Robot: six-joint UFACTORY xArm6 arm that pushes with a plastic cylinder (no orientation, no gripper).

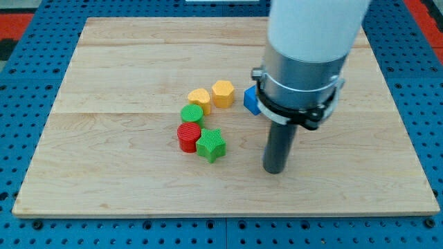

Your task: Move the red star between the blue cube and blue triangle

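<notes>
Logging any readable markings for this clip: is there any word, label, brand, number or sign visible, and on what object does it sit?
None: no text, label, number or sign can be read anywhere in the camera view.
The wooden board, the arm's white housing, my tip and the blocks, such as the red cylinder, green star and blue block, all carry plain surfaces.

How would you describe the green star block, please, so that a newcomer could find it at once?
Start at the wooden board and find the curved cluster of blocks near its middle. The green star is the cluster's bottom-most piece, touching the red cylinder on the view's left, with my tip off to the view's right. It alone is green with points; the green cylinder above is round.
</notes>
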